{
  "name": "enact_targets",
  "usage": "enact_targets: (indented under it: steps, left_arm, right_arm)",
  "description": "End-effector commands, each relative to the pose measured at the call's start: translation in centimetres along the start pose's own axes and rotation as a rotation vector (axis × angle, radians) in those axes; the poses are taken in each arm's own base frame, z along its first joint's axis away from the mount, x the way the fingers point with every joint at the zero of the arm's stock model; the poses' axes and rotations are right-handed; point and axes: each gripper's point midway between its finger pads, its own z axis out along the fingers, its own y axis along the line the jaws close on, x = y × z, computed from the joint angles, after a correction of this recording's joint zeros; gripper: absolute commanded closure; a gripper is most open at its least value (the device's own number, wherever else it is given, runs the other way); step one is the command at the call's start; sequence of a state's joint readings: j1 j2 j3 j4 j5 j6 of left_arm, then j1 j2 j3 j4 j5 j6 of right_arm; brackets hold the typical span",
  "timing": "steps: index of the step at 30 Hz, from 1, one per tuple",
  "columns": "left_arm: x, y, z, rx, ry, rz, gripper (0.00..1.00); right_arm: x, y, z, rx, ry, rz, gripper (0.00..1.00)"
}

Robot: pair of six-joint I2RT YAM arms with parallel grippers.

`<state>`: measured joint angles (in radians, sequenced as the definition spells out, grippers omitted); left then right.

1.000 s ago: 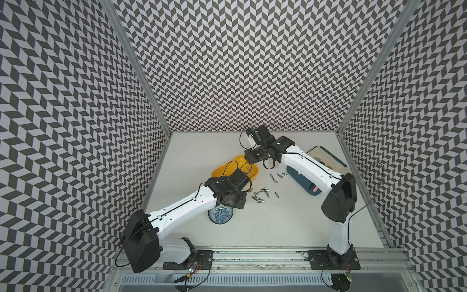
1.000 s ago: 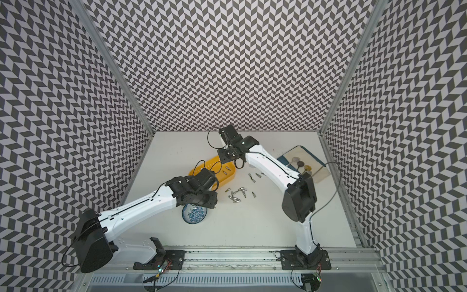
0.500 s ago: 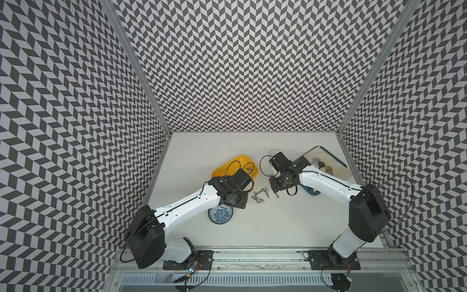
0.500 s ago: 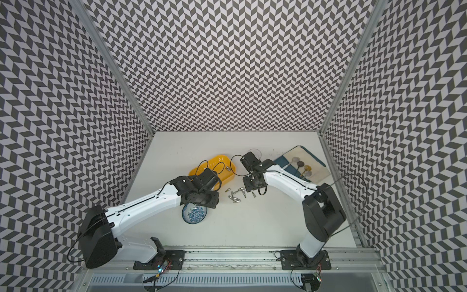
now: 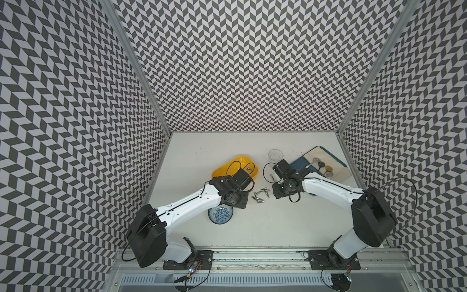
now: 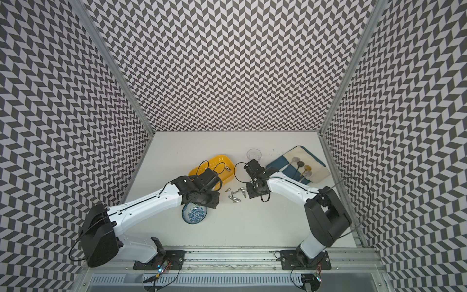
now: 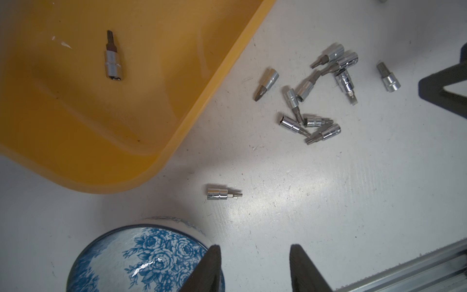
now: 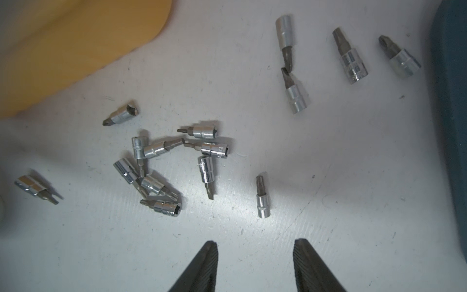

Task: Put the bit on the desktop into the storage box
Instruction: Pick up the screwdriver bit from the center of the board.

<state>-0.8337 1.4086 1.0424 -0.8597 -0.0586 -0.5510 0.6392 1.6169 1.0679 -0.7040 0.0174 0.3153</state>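
In both top views the yellow storage box (image 5: 242, 159) sits on the white desktop (image 5: 278, 227), with a stored bit (image 5: 249, 169) lying inside it. A heap of loose bits (image 5: 259, 196) lies on the desktop just beside the box, on its side toward the robot's base. The left arm's wrist overlaps the box's near edge. The blue-patterned bowl (image 5: 220, 215) is near the box and the dark-blue board (image 5: 299, 163) is well apart from it (a clear cup (image 5: 275, 155) stands between box and board).

In the left wrist view the left gripper (image 7: 254, 249) has its fingers spread apart with nothing between them, over bare desktop. A lone bit (image 7: 223, 194) lies just outside the box's rounded corner, between box and bowl. The heap lies farther out from the box's long side.

In the right wrist view the right gripper (image 8: 255, 244) likewise stands parted and empty. Only a corner of the box shows, with the heap near it. A single bit (image 8: 262, 199) lies farther from the box, nearest the gap between the fingers, and four more lie beyond it toward the board's edge.
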Motion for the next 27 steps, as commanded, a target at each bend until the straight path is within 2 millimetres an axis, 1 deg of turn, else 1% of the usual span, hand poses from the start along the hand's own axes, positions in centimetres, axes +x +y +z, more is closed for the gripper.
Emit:
enact_targets:
  steps: [1, 5, 17, 24, 27]
  left_arm:
    - [-1.2, -0.8, -0.6, 0.018, -0.037, 0.011, 0.52]
    - [-1.1, -0.7, -0.4, 0.014, -0.033, 0.010, 0.52]
    - [-0.8, -0.6, -0.1, 0.011, -0.021, 0.010, 0.52]
    - [-1.0, -0.7, 0.0, 0.009, -0.025, 0.013, 0.52]
    - [-1.0, -0.8, 0.2, 0.010, -0.024, 0.016, 0.52]
  right_arm:
    - [-0.6, 0.6, 1.1, -0.023, -0.018, 0.000, 0.49]
    - [-0.3, 0.4, 2.2, -0.010, -0.001, -0.006, 0.51]
    - [0.8, 0.0, 4.3, 0.010, 0.045, -0.013, 0.54]
    - [1.2, -0.3, 4.9, 0.020, 0.062, -0.013, 0.58]
    - [1.4, -0.3, 5.0, 0.020, 0.063, -0.013, 0.62]
